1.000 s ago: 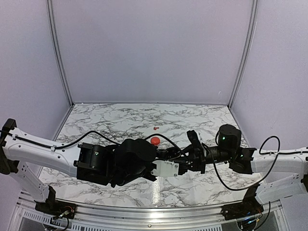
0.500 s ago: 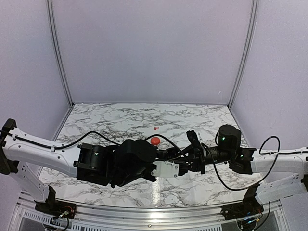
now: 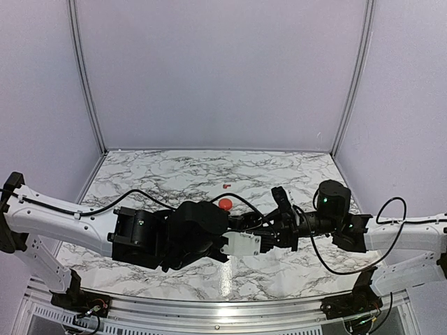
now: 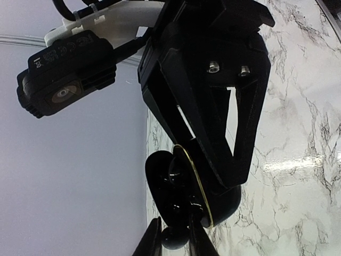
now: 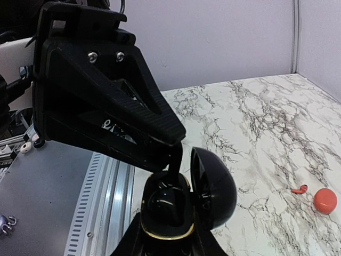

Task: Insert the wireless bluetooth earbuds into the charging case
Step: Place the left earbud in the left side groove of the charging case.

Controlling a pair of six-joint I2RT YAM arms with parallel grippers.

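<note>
Right fingers (image 5: 134,244) clamp the open black case (image 5: 168,210); left fingers (image 4: 153,241), facing them, pinch a black earbud (image 4: 174,238).

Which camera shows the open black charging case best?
Right wrist: the black charging case sits close up in the right claw, lid open, gold rim clear. Left wrist shows its inside, partly behind the right claw, with the left claw holding a black earbud near it. Top external: hidden among the arms.

Even, bright overhead light; soft shadows. Glare streak on marble tabletop (image 4: 290,164). Wrist views: close black parts underexposed, detail lost.
</note>
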